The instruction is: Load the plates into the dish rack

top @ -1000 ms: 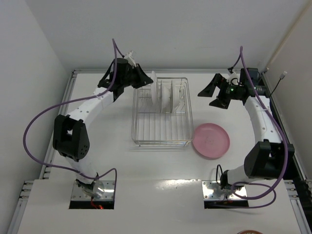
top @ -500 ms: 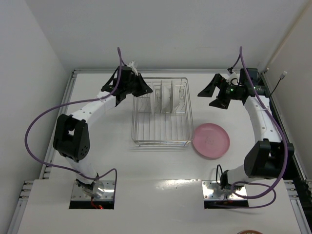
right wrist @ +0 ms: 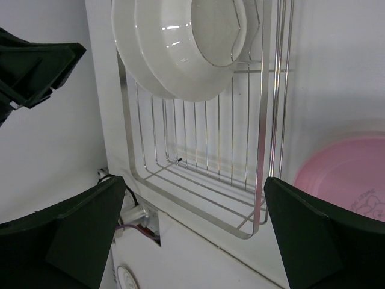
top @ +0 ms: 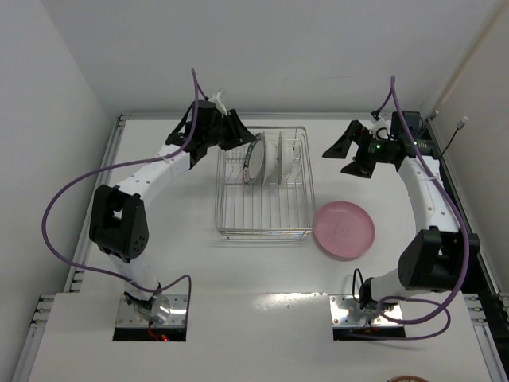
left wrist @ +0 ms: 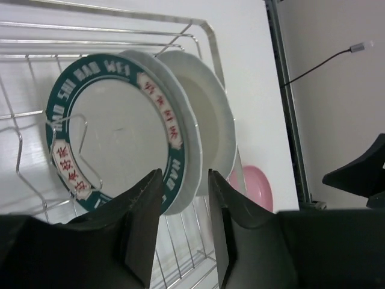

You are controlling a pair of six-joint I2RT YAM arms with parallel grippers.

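White arms (top: 147, 171), black joints (top: 118, 231) and pincers (top: 241, 137) (top: 343, 157), purple cables (top: 44, 219).

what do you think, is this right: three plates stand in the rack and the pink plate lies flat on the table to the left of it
Wrong side: the pink plate lies flat on the table to the right of the dish rack, not the left, as the top external view shows. Three plates do stand in the rack.
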